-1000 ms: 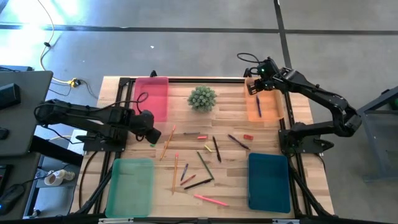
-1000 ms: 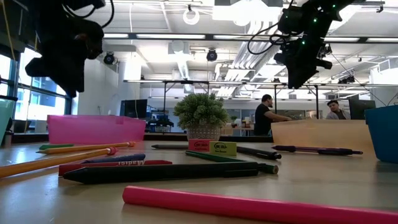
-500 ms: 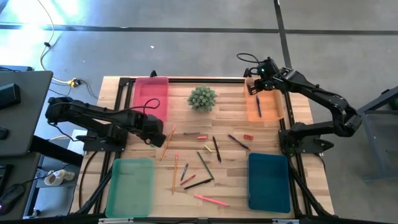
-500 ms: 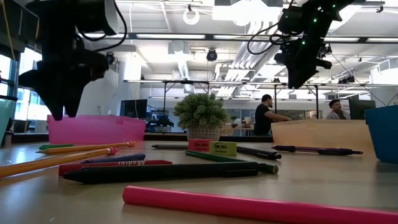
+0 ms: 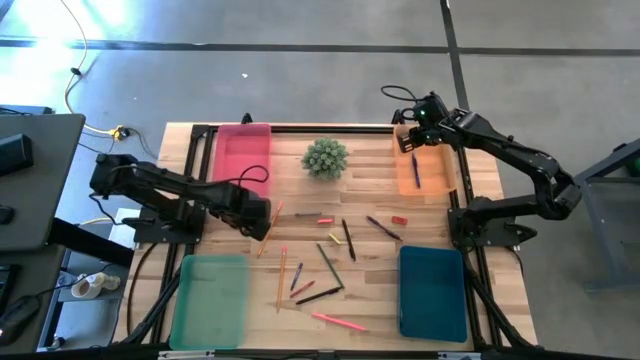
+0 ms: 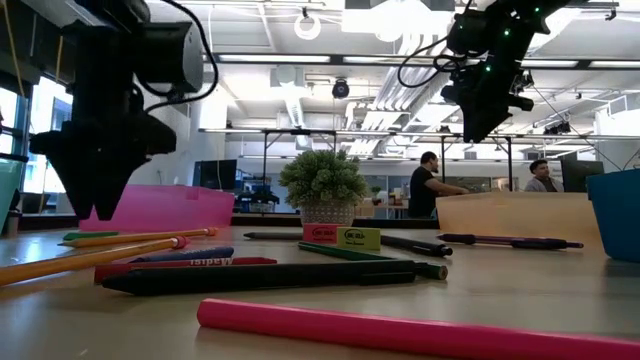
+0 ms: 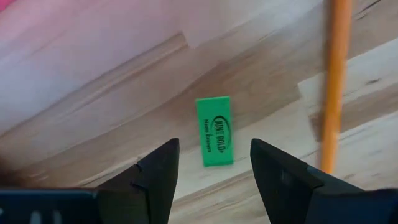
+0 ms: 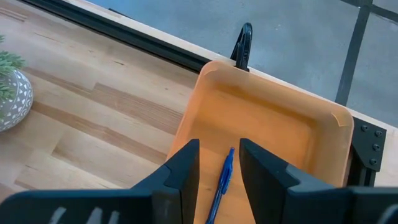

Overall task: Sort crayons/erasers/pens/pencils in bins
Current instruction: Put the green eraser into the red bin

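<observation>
While my left gripper [image 7: 211,171] hangs low over the table beside the pink bin [image 5: 243,157], its fingers stand spread apart with nothing between them. My left wrist view shows what lies under them: a green eraser [image 7: 214,130] flat on the wood, framed by the two fingers, with an orange pencil [image 7: 334,81] just beside it. From above, my left arm covers that eraser entirely; the high view gives only the pencil [image 5: 268,229] running out from under the gripper [image 5: 258,219].

My right gripper [image 5: 413,127] is held above the far end of the orange bin [image 5: 436,178]. Its fingers stand partly apart and pinch nothing. My right wrist view shows a blue pen [image 8: 222,180] lying loose in that bin's floor.

The high view lays out the rest: pens, pencils and crayons scattered mid-table between the light green bin [image 5: 209,300] and the teal-blue bin [image 5: 432,292], a red eraser [image 5: 399,220] near the orange bin, and a potted plant [image 5: 325,158] between the far bins. The low view adds a pink pencil [image 6: 400,331] nearest its lens.
</observation>
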Available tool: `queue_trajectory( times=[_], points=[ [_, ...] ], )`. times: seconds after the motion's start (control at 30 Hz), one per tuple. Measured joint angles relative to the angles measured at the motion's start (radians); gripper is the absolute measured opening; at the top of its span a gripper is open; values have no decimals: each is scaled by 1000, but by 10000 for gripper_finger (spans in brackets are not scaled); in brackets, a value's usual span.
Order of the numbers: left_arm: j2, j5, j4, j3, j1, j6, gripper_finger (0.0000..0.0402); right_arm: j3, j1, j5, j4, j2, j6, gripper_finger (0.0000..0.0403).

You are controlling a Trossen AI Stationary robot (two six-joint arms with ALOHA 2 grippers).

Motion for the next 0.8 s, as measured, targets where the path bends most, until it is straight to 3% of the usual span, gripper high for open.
queue_trajectory(
  times=[0.6,0.8],
  points=[
    [140,49,50,4,23,26,188,0,0,-5,-5,0,-9,106],
    [139,61,56,3,41,47,163,0,3,-59,-1,0,-60,106]
  ],
)
